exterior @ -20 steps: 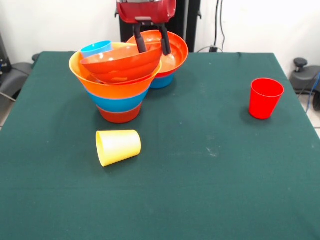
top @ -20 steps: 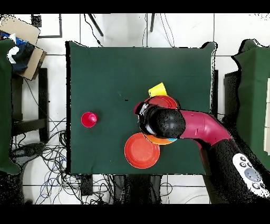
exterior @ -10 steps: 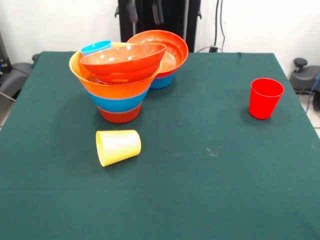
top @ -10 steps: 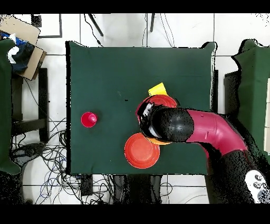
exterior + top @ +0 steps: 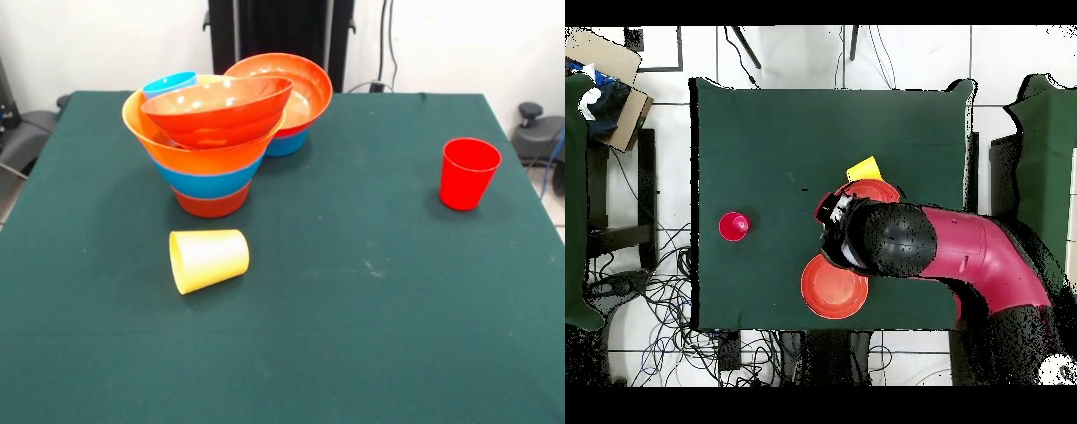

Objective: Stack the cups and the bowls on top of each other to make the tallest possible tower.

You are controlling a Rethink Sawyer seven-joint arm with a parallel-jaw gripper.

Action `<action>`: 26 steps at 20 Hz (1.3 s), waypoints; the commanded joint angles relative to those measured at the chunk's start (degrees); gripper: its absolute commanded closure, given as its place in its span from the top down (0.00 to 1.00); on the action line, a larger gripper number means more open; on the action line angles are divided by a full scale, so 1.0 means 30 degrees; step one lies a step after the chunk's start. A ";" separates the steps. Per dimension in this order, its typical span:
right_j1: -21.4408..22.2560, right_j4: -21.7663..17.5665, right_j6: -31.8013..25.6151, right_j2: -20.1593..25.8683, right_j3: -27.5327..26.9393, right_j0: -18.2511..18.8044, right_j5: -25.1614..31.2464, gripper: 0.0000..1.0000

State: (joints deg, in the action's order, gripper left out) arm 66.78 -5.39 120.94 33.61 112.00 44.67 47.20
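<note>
tower of nested bowls at the far left of the table, arm raised above it

in the front view the tower [image 5: 212,150] is a red-orange bowl at the base, a blue bowl, the huge orange bowl [image 5: 190,146] and a tilted red-orange bowl [image 5: 216,106] on top, with a light blue cup [image 5: 169,85] at its far rim. just behind stands a wide red-orange bowl [image 5: 296,84] on a small blue bowl [image 5: 287,143]. the yellow cup [image 5: 208,260] lies on its side near the tower; the red cup [image 5: 468,172] stands upright, well apart to the right. overhead, the arm [image 5: 950,255] covers the tower and the gripper [image 5: 831,213] shows only partly, so i cannot tell how its jaws stand.
</note>
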 commanded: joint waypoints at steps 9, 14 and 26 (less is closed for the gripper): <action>-0.2908 -0.1358 0.1396 -0.0672 -0.2288 -0.4295 0.0728 1.00; -0.3767 -0.1937 0.2085 -0.1732 -0.2618 -0.5433 -0.0236 1.00; -0.4272 -0.1973 0.1753 -0.2796 -0.2475 -0.6000 -0.0675 1.00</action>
State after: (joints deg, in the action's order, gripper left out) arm 58.33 -7.40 120.94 29.91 104.79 27.53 47.29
